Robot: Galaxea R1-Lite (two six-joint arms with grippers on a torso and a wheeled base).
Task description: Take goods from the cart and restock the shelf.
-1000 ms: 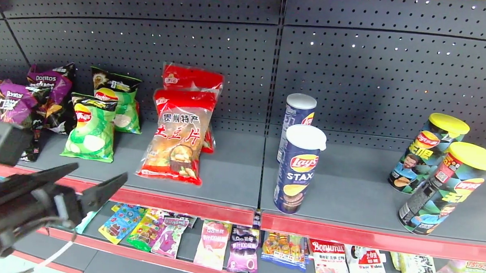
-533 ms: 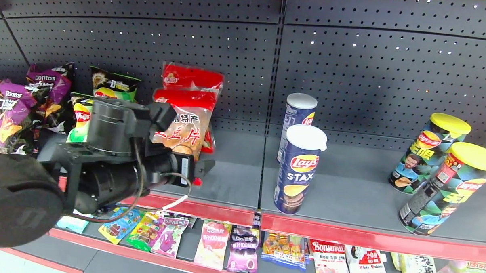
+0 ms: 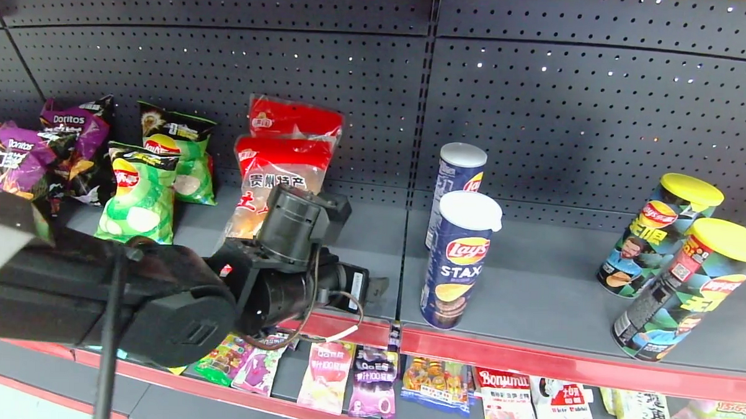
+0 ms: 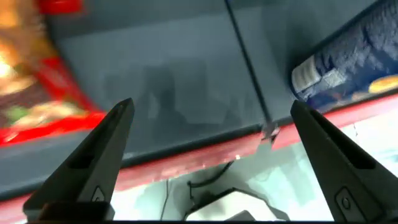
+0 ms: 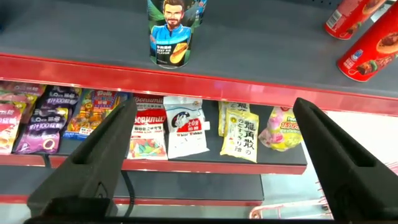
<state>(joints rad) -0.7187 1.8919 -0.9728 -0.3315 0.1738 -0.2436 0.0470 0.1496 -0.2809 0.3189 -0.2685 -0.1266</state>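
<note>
Head view, left arm (image 3: 159,295) across red bag (image 3: 278,166), blue can (image 3: 461,259) beside

Navy can (image 3: 457,262), grey shelf (image 3: 531,302), red edge (image 3: 560,365)

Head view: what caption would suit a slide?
Robot's left hand, open and empty, at the shelf edge between red snack bags and blue crisp tubes.

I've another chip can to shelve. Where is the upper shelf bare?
Widest bare patch: between the blue cans and the yellow-lid cans. A narrower strip between the red bags and blue cans, where the left gripper sits. The left end, with chip bags, is crowded.
</note>
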